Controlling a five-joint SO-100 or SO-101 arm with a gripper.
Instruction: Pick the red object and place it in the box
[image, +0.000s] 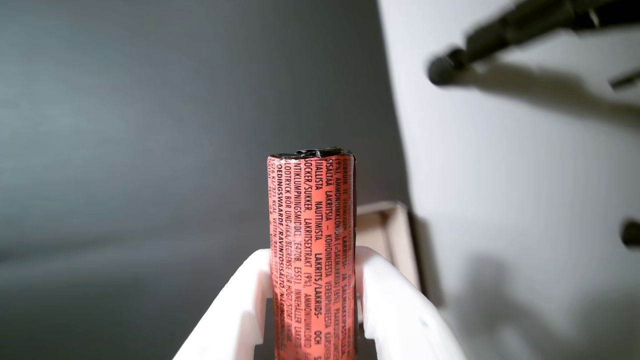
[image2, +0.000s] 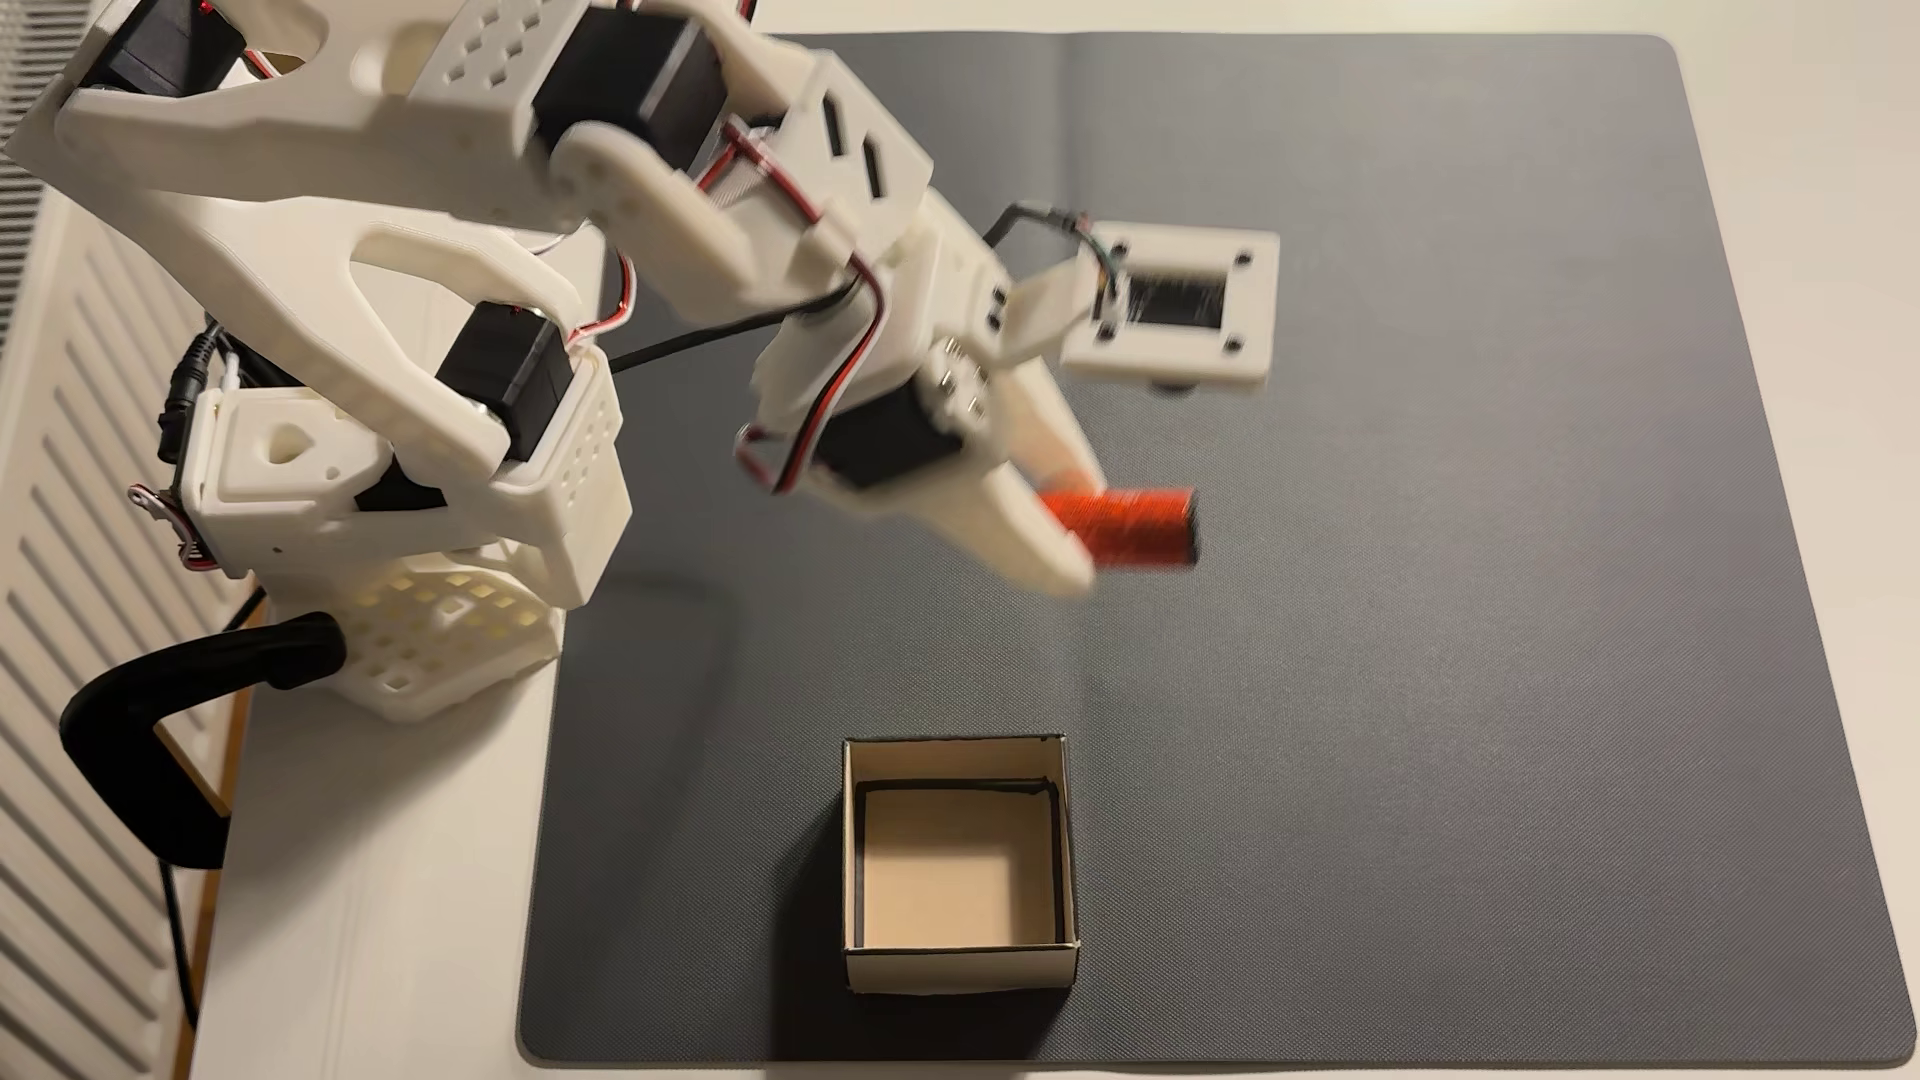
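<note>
Across the white table (image2: 395, 935) lies a dark grey mat (image2: 1403, 675), the largest thing in the fixed view, covering most of the surface. At the mat's left edge in that view stands the white arm (image2: 343, 239), its base fixed to the table by a black clamp (image2: 145, 717), its links reaching out over the mat. A white camera mount (image2: 1174, 301) rides beside the wrist.

Next in size is the box (image2: 961, 862), a square open-top carton of pale cardboard sitting on the mat near its lower edge in the fixed view, well apart from the arm's tip. Its tan floor is bare, with dark lines along the inner edges. In the wrist view a corner of the box (image: 387, 230) shows behind the held cylinder.

The gripper (image2: 1081, 540) is blurred in the fixed view and is closed on the red object (image2: 1127, 528), held up off the mat. In the wrist view the gripper (image: 312, 280) has 2 white fingers (image: 385, 295) pressed against the cylinder's sides.

The red object (image: 312, 250) is a small orange-red cylinder with fine dark print. Its long axis runs in line with the fingers, and its dark crimped end points away from the wrist; in the fixed view it sticks out toward the right, about level.
</note>
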